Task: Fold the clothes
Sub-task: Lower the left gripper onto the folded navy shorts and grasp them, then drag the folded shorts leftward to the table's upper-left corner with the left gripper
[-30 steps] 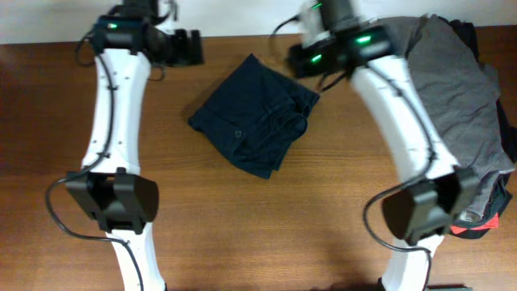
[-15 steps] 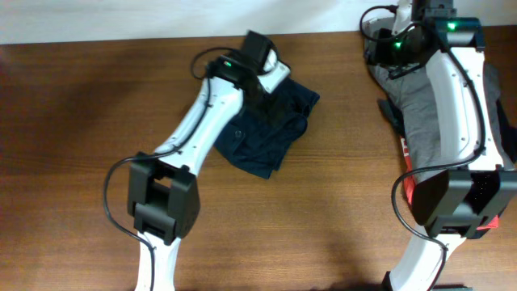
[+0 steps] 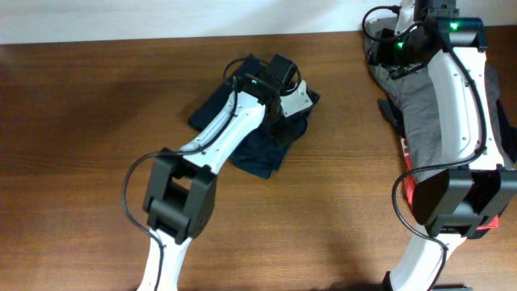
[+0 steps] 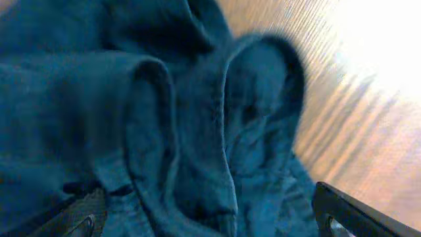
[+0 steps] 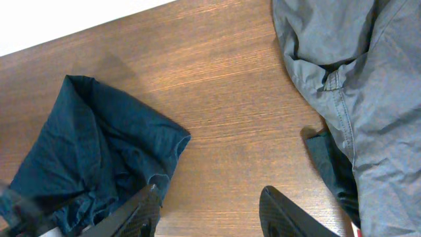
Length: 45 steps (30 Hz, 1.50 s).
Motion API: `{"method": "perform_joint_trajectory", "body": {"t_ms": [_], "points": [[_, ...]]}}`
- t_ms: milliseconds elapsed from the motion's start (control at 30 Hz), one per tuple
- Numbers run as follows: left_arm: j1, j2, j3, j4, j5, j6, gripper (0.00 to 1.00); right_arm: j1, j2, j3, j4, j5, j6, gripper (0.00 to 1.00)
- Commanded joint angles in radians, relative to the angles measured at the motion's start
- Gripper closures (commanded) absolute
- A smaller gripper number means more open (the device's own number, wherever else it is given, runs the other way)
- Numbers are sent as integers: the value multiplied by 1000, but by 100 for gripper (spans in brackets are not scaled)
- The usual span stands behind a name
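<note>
A crumpled dark navy garment (image 3: 242,133) lies on the wooden table at centre. My left gripper (image 3: 284,111) hovers low over its right part. In the left wrist view the navy folds (image 4: 164,118) fill the frame, and the gripper (image 4: 210,227) is open with one fingertip (image 4: 82,217) at each side, holding nothing. My right gripper (image 3: 378,55) is at the far right, part open and empty over bare wood (image 5: 210,214). It sits between the navy garment (image 5: 92,158) and a grey garment (image 5: 355,72).
A pile of clothes (image 3: 432,105) lies along the right edge, grey on top, with dark pieces and a red item (image 3: 409,151) beneath. A white wall strip (image 3: 161,16) runs behind the table's far edge.
My left arm swung from the far left onto the navy garment and shifted further right over it. My right arm moved off the garment to the far right by the pile.
</note>
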<state>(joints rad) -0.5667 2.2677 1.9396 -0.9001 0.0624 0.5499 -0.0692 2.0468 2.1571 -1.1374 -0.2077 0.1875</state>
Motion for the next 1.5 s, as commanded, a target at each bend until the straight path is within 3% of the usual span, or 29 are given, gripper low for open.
{"method": "perform_joint_trajectory", "body": {"t_ms": [0, 267, 1067, 1333, 1467], "points": [[5, 73, -15, -6, -81, 28, 1, 4, 11, -5, 0, 10, 9, 46], [34, 103, -15, -6, -257, 27, 1, 4, 26, -11, 0, 21, 9, 46], [568, 105, -31, -68, -273, 11, 1, 4, 38, -12, 27, 36, 9, 46], [703, 105, -31, 49, -264, -200, 1, 4, 38, -12, 23, 36, 9, 46], [753, 105, -31, 130, -214, -224, 1, 4, 38, -12, 17, 36, 9, 46]]}}
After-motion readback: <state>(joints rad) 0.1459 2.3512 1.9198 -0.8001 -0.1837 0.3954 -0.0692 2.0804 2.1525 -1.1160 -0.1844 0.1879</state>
